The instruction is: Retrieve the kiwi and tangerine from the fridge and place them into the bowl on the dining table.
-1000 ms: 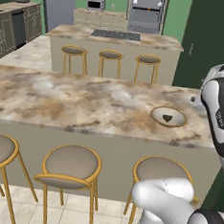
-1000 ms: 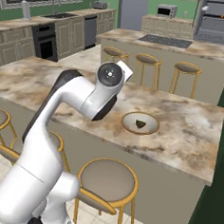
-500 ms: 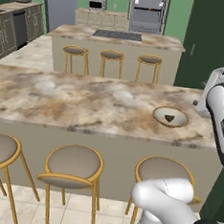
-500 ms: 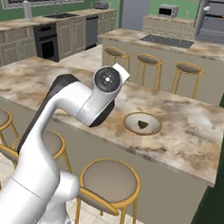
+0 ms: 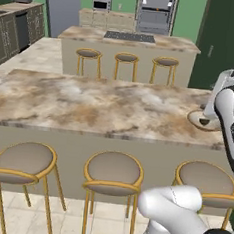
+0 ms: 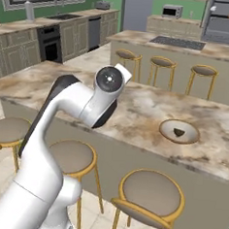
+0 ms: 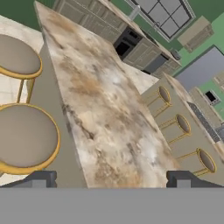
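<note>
The whole picture has slid to the right in both base views since the earlier frames. This means the base has moved, not the things, and the shallow round tan bowl (image 5: 195, 119) (image 6: 168, 128) has kept its place on the counter.

The bowl stands near the right end of the long brown-beige marbled counter (image 5: 90, 101) (image 6: 146, 107) (image 7: 109, 122), a little back from the near edge. In the left base view the white arm covers part of it. A small dark piece (image 6: 178, 133) lies in the middle of the bowl. It may be the kiwi, but it is too small to tell. Nothing bright orange lies in the bowl.

The hand (image 7: 111, 181) is spread wide, with its two dark fingertips (image 7: 41, 179) far apart and nothing between them. It looks along the counter top, with round tan stools below the near edge.

The tall slate-grey fridge (image 5: 63, 9) (image 6: 136, 11) stands at the far wall, well apart from the counter, behind the smaller island. From here its front looks open, with shelves inside.

I judge the task is at most half done. If the dark piece is the kiwi, one fruit is delivered. The tangerine is still to be fetched from the fridge and brought to the bowl, so a drive to the fridge, a grasp and a return are left.
</note>
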